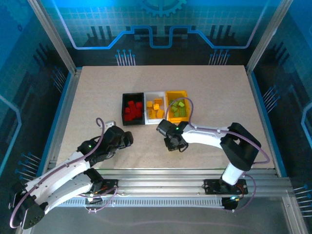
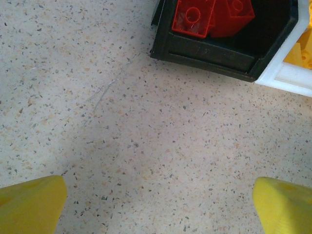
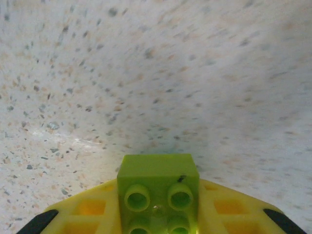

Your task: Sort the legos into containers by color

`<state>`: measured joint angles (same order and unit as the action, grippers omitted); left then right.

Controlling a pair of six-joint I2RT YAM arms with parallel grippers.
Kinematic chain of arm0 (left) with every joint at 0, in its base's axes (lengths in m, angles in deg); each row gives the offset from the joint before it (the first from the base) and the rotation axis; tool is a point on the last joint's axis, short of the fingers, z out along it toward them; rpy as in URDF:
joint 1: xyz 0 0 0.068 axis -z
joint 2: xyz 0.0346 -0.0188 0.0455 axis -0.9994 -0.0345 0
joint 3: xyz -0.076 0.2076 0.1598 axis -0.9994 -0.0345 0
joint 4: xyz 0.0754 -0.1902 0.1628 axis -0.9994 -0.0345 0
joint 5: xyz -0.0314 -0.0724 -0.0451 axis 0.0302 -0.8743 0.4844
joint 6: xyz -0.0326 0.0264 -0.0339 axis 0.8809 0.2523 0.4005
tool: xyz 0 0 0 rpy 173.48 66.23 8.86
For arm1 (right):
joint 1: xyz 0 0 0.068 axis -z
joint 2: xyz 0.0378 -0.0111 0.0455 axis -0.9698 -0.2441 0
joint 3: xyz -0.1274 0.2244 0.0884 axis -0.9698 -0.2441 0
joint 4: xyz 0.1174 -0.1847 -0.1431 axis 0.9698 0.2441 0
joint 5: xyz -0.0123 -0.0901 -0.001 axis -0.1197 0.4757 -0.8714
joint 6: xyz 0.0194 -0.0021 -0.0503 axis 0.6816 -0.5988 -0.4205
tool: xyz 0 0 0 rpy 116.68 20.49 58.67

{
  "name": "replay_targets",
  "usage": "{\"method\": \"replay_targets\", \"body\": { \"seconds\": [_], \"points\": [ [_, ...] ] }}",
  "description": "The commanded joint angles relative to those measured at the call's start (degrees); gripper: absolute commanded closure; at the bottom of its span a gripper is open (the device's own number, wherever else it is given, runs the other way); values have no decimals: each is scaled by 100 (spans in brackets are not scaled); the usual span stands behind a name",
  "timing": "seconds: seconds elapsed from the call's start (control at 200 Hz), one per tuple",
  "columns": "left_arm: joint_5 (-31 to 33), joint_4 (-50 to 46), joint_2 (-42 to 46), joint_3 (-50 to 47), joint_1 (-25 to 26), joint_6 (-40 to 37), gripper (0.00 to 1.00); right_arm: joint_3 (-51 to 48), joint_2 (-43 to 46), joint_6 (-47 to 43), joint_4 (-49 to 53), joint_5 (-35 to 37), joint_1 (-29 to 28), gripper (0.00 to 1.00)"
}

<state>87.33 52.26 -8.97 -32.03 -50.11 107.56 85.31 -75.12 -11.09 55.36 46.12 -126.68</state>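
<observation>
While pinching a lime brick (image 3: 158, 170) at the lower centre of the wrist frame, hangs low over bare table (image 3: 146, 73): right gripper (image 3: 158, 217), pressed in on the brick's sides. From above, sits mid-frame, just below the white bin (image 1: 155, 93) and yellow bin (image 1: 176, 92). Left gripper (image 2: 158, 204) spread wide, holding nothing, over bare table just below the black bin (image 2: 204, 53).

Bins in a row at upper centre, touching side by side: red bricks (image 1: 132, 111) in black, orange bricks (image 1: 156, 108) in white, lime bricks (image 1: 178, 108) in yellow. No loose bricks visible on the table.

Risks, as judged:
- Looks a shallow hold, with the brick's front poking past the fingertips; could pivot or slip out on a quick lift.
- Nearest bin is white; letting go early would mix lime with orange.
- Travelling low could clip a rim and shove the whole row.
- Dropping from high could bounce the brick off the pile and out.
</observation>
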Motion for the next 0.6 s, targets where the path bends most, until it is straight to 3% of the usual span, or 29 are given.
{"method": "replay_targets", "body": {
  "seconds": [0.0, 0.155, 0.47, 0.595],
  "points": [
    [-66, 77, -37, -47, -47, -25, 1, 193, 694, -274, 280, 372, 381, 71],
    [-67, 92, -62, -38, -59, -3, 1, 911, 883, -762, 265, 380, 1089, 69],
    [-131, 44, -60, 2, -68, 23, 1, 2655, -849, -1156, 26, 432, 1924, 67],
    [-164, 52, -74, 31, -70, -9, 1, 3207, -1410, -1205, 19, 286, 2092, 51]
  ]
}}
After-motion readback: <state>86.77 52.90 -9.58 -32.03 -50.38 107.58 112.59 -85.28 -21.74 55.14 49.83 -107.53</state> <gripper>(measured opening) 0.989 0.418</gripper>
